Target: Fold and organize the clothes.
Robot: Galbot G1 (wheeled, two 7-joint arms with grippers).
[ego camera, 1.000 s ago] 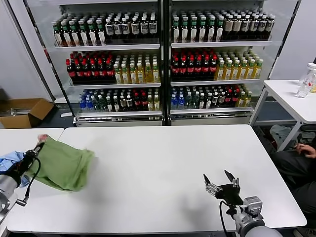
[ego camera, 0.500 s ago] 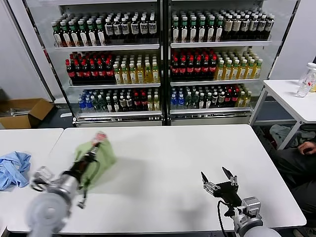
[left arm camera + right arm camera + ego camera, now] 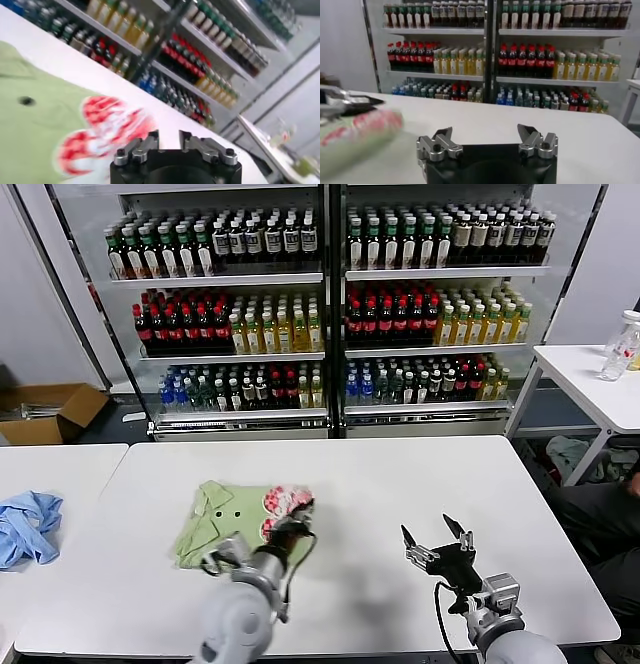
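Observation:
The light green shirt (image 3: 222, 522) lies spread out on the white table (image 3: 400, 484), left of centre, with its red-and-white graphic (image 3: 287, 501) facing up and a dark button showing. My left gripper (image 3: 296, 529) hovers at the graphic's right edge. In the left wrist view the shirt (image 3: 30, 130) and graphic (image 3: 105, 130) lie beside my left gripper (image 3: 167, 136), whose jaws stand slightly apart with only bare table between them. My right gripper (image 3: 437, 536) hovers open and empty over the table's front right. In the right wrist view, my right gripper (image 3: 485, 134) faces the coolers.
A light blue cloth (image 3: 27, 524) lies on the neighbouring table at the far left. Glass-door coolers full of bottles (image 3: 325, 314) stand behind the table. A small white table (image 3: 590, 379) with bottles is at the right. A cardboard box (image 3: 50, 409) lies on the floor at the back left.
My left arm has swung the shirt from the table's left end to left of centre, where it now lies with the graphic up. The right gripper has drifted slightly left.

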